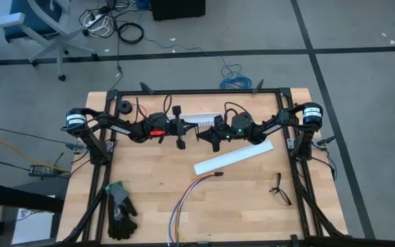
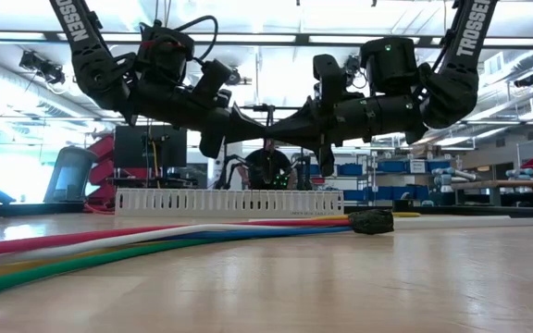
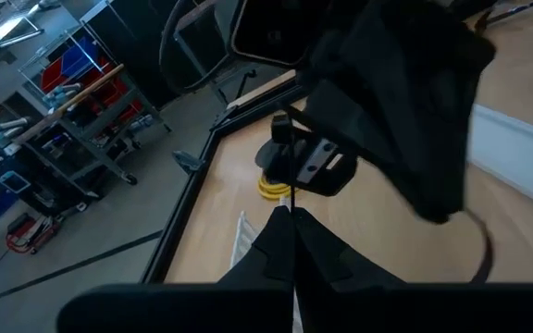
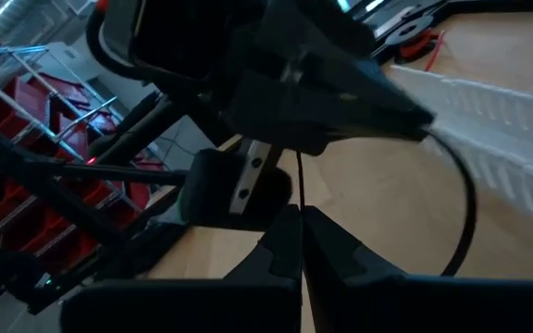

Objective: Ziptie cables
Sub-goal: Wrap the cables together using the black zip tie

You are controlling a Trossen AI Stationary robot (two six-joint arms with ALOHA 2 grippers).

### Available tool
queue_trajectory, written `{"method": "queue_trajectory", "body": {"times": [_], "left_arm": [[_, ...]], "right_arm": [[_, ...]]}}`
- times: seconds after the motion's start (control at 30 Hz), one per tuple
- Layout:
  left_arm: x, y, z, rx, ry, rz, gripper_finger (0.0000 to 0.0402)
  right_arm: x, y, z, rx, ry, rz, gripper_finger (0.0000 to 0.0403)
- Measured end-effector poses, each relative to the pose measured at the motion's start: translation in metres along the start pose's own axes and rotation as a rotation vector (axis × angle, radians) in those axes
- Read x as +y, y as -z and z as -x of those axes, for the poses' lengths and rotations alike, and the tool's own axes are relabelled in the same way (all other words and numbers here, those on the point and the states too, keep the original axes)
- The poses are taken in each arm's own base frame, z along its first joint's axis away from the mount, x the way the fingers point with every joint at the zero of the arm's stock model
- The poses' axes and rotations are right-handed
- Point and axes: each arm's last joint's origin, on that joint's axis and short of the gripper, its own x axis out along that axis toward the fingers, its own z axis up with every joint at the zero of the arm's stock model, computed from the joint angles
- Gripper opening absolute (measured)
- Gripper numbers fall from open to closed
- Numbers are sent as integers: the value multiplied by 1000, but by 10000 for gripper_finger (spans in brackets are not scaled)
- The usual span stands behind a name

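Observation:
The cables [image 1: 184, 202] lie loose near the table's front edge, their coloured strands filling the low view's foreground [image 2: 109, 245]. Above the far middle of the table my left gripper [image 1: 190, 132] and my right gripper [image 1: 203, 134] meet tip to tip, both level and shut on the thin black ziptie [image 3: 294, 162]. In the low view the two grippers [image 2: 268, 127] hang well above the tabletop. Part of the ziptie curves away in an arc [image 4: 470, 213] beside the grippers. My left gripper pinches the ziptie [image 3: 294, 196] between its two fingertips, coming level from the table's left. The strip runs straight on from the tips toward the right gripper, clear of the table. My right gripper pinches the ziptie [image 4: 299, 190] between its two fingertips, coming level from the table's right. The strip leads on to the left gripper's tips, and a slack arc of it [image 4: 459, 176] bends off to one side, clear of the table.
A white slotted channel and a smooth white strip lie on the table, the channel at the back [image 1: 201, 118] and the strip slanted at the middle right [image 1: 233, 156]. A black glove [image 1: 118, 209] lies front left, a small black forked object [image 1: 278, 189] front right, a black spool [image 3: 271, 185] at the back left.

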Motion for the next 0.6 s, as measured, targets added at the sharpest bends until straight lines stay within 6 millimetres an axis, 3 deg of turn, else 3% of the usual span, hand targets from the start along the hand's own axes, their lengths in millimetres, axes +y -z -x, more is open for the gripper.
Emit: {"method": "queue_trajectory", "body": {"times": [0.6], "left_arm": [[1, 0, 0, 9, -19, 0, 0]], "right_arm": [[2, 2, 0, 14, -11, -23, 0]]}}
